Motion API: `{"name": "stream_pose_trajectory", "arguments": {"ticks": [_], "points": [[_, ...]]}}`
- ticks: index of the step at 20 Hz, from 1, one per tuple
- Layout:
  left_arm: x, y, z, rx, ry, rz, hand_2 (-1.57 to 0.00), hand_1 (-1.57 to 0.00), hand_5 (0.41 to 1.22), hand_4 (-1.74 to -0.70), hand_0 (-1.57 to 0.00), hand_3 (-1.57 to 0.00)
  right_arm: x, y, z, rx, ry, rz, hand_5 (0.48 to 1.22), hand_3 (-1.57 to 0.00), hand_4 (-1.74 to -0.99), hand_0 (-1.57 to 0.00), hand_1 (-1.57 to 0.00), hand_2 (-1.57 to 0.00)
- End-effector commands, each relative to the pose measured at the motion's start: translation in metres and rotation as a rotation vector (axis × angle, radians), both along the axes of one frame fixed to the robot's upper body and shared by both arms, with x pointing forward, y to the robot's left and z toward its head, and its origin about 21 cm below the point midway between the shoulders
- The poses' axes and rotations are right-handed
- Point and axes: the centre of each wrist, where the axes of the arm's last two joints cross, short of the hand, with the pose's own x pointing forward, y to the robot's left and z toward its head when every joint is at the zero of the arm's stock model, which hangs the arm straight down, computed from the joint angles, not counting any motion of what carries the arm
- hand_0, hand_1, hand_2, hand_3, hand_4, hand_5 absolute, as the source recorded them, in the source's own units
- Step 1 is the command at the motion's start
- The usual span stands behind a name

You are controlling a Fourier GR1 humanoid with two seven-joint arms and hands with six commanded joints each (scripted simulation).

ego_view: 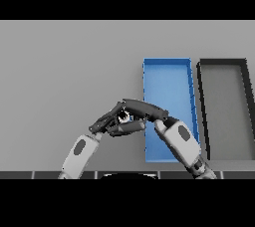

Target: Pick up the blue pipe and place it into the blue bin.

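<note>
Blue pipe [125, 117] between left robot hand [107, 120] and right robot hand [144, 110].

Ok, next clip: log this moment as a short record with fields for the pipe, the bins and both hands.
pipe: small blue pipe, only a glimpse shows between the two hands, left of the blue bin
blue bin: blue rectangular bin, nothing seen inside
other bin: dark grey rectangular bin, right of the blue one
left hand: left hand, fingers at the pipe; grip unclear
right hand: right hand, reaching left over the pipe; grip unclear
</note>
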Motion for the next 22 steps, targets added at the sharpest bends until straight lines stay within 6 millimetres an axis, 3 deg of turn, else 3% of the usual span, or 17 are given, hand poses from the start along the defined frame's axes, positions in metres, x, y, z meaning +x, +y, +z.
{"name": "stream_pose_trajectory", "arguments": {"ticks": [1, 5, 10, 16, 22], "points": [[0.001, 0.001, -0.002, 0.006, -0.001, -0.012, -0.55, -0.56, 1.221, -1.25, -0.6, -0.43, 0.0, -0.002, 0.001, -0.005, 0.003, -0.008, 1.211, -1.56, -1.498, -1.56, -1.56, -1.56], [0.004, 0.007, -0.002, 0.05, 0.026, -0.014, -0.22, -0.23, 0.912, -1.06, -0.25, -0.18, -0.006, 0.001, 0.001, 0.015, -0.005, -0.008, 1.217, -1.57, -1.499, -1.57, -1.57, -1.57], [0.007, 0.004, -0.006, 0.087, 0.083, 0.024, -0.07, -0.07, 0.642, -0.97, -0.08, -0.06, -0.005, 0.0, 0.002, 0.023, -0.02, -0.019, 1.22, -1.57, -1.499, -1.57, -1.57, -1.57], [0.007, 0.004, -0.008, 0.086, 0.112, 0.044, -0.02, -0.02, 0.519, -0.97, -0.02, -0.01, 0.003, 0.001, 0.015, 0.072, 0.012, -0.038, 1.221, -1.57, -1.496, -1.57, -1.57, -1.57], [0.007, 0.006, -0.013, 0.128, 0.131, 0.064, 0.0, 0.0, 0.479, -0.97, 0.0, 0.0, 0.02, -0.012, 0.074, 0.185, 0.093, -0.045, 1.221, -1.57, -1.495, -1.57, -1.57, -1.57]]}}
